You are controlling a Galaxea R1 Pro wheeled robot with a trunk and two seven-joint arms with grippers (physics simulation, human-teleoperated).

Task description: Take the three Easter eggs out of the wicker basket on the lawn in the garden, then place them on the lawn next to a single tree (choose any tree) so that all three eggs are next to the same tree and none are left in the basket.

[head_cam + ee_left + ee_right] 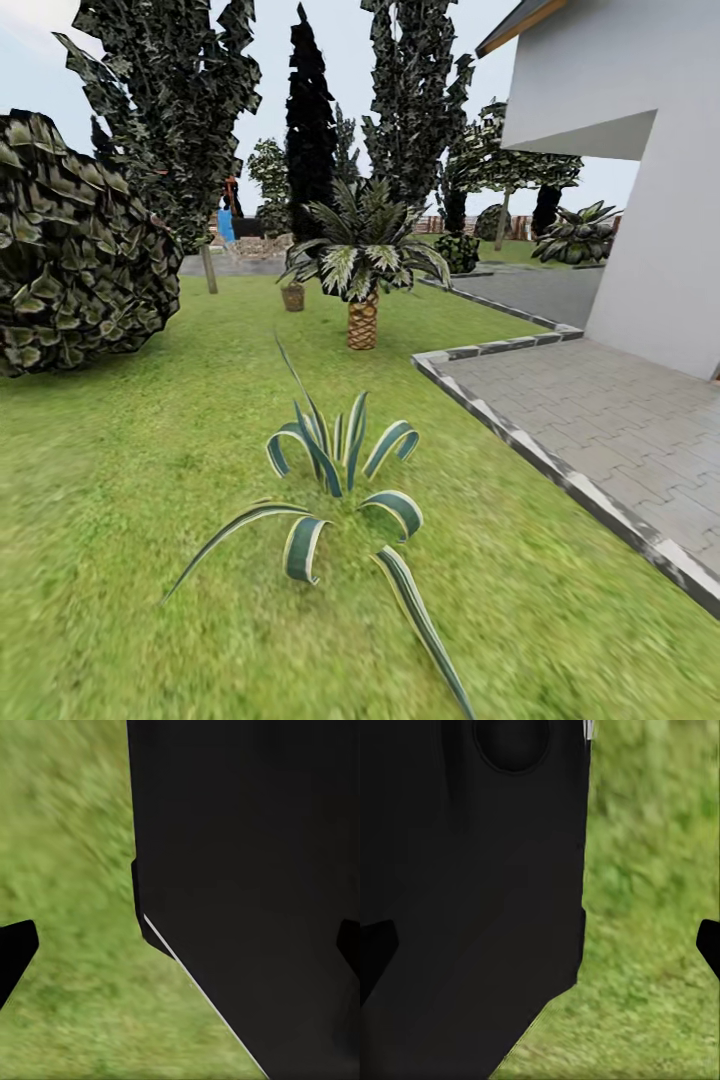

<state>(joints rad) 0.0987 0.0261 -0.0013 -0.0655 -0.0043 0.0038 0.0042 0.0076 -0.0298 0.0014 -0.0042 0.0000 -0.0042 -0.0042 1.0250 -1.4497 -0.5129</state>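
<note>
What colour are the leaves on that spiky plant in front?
Green with pale cream stripes, clearest in the head view.

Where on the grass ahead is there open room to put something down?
Bare lawn stretches between the big round shrub and the striped spiky plant. Another free strip runs between that plant and the grey paving edge. It gets crowded farther back, where the small palm, the wicker basket and a tree trunk stand close together.
</note>
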